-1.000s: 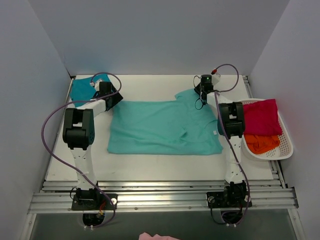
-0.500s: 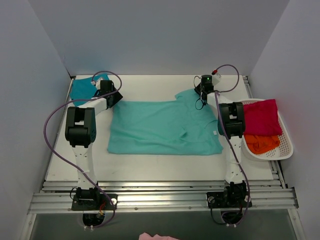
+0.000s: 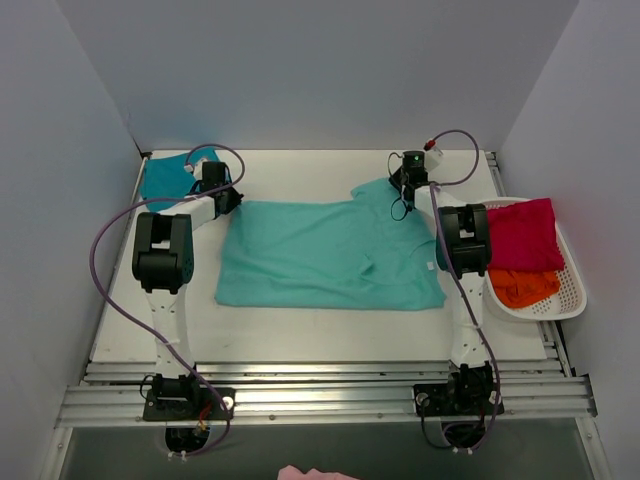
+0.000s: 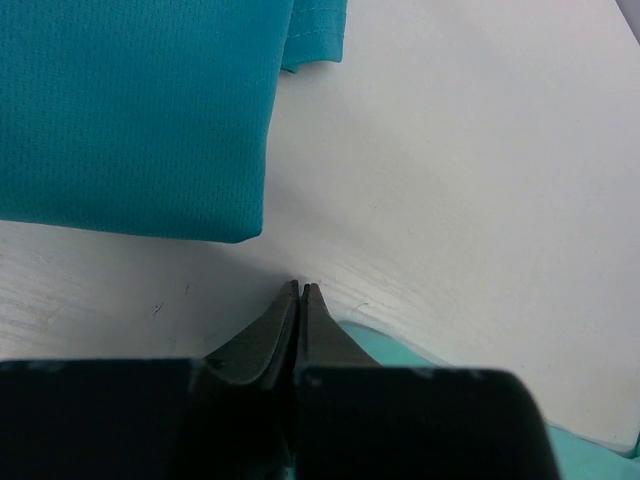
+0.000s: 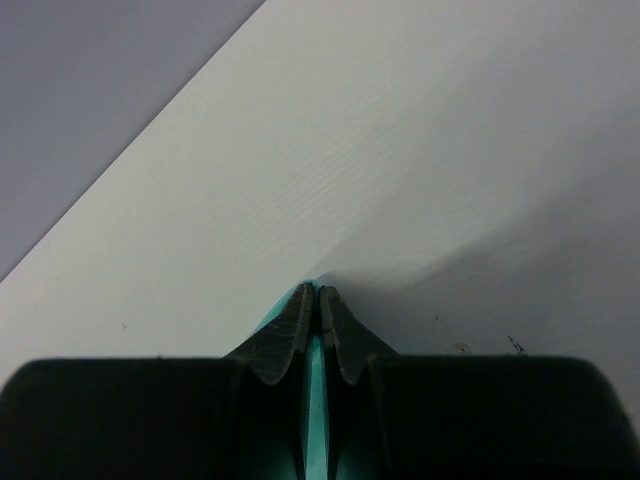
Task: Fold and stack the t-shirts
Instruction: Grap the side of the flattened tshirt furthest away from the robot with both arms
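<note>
A light mint-green t-shirt (image 3: 320, 255) lies spread flat across the middle of the table. My left gripper (image 3: 232, 200) is low at its back left corner. In the left wrist view the left gripper (image 4: 300, 288) is shut, and mint cloth (image 4: 400, 350) comes out beside its right finger. My right gripper (image 3: 402, 193) is at the shirt's back right sleeve. In the right wrist view the right gripper (image 5: 318, 292) is shut on a thin strip of mint cloth (image 5: 316, 400). The darker teal-blue t-shirt (image 3: 165, 178) lies folded at the back left (image 4: 130, 110).
A white basket (image 3: 570, 300) at the right edge holds a red cloth (image 3: 525, 235) and an orange cloth (image 3: 522, 285). Grey walls close in the table on three sides. A bit of pink cloth (image 3: 310, 472) shows below the front rail.
My left gripper's jaws have gone from open to shut at the shirt's back left corner, and the left arm shifted slightly. The right arm and the shirts have not moved.
</note>
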`<state>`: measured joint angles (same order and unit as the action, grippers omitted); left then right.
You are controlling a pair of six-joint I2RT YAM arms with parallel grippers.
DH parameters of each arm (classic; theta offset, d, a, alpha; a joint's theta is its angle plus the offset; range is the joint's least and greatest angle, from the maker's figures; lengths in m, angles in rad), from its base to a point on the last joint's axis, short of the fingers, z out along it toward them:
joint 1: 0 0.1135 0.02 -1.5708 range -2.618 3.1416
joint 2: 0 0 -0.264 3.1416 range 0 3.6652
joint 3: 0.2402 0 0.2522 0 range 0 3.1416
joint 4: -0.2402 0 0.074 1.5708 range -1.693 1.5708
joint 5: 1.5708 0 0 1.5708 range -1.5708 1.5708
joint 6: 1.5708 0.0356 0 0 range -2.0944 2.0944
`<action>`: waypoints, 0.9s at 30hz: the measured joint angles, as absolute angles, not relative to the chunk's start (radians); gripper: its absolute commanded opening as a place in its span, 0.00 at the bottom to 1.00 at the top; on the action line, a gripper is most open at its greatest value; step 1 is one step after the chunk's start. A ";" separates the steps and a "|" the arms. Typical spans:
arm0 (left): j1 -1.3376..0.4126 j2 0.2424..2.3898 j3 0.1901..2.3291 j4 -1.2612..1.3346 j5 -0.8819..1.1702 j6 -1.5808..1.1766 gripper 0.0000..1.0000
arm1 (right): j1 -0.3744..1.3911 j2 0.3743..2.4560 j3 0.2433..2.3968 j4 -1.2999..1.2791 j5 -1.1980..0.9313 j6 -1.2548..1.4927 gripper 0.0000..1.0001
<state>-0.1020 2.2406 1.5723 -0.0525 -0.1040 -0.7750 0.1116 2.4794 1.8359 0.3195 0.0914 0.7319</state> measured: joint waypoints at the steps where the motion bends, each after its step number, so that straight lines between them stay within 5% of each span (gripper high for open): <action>1: -0.102 2.241 1.572 -0.052 -0.104 -0.775 0.02 | 0.111 2.471 1.821 0.326 0.092 0.732 0.00; 27: -0.102 2.065 1.441 -0.049 -0.100 -0.701 0.02 | 0.120 2.212 1.585 0.255 0.096 0.710 0.00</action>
